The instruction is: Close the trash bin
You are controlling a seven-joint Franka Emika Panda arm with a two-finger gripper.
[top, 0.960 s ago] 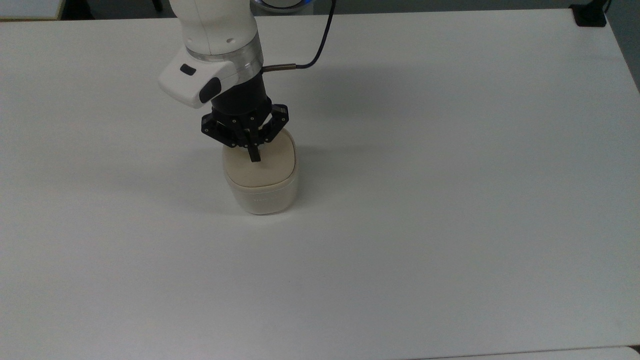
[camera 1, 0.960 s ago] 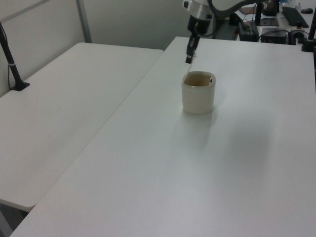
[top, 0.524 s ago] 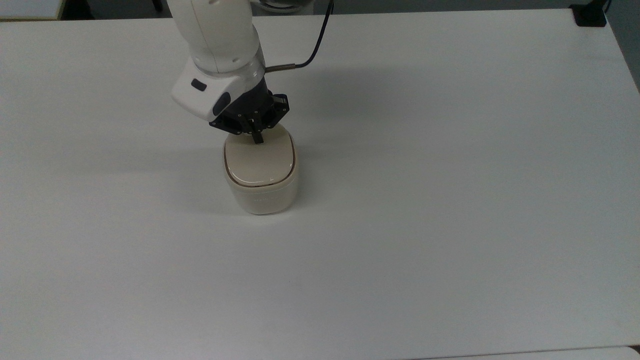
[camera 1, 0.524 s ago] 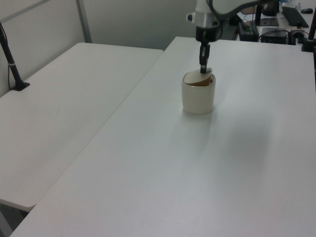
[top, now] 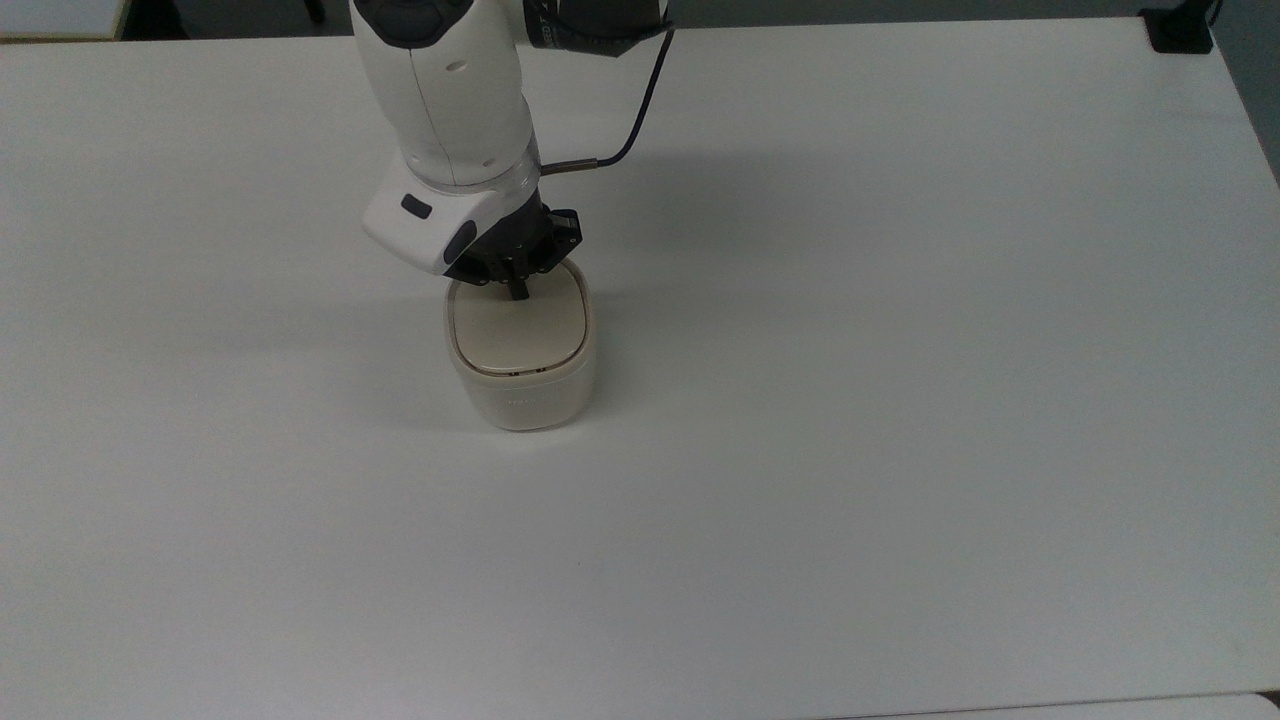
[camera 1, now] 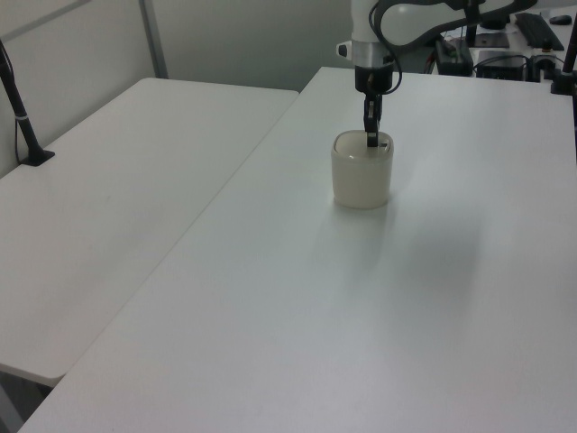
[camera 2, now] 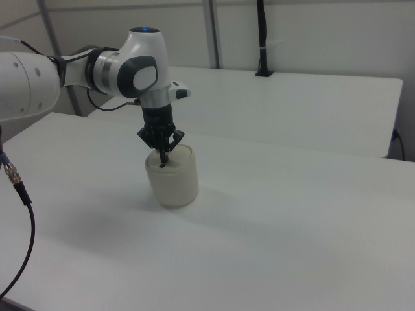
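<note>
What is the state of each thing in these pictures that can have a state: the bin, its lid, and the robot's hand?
trash bin: upright on the white table, nothing else beside it.
lid: down, lying flat on the rim; no gap shows in the top view.
hand: shut, pointing straight down, its tips on the lid near the edge at the top view's top.
</note>
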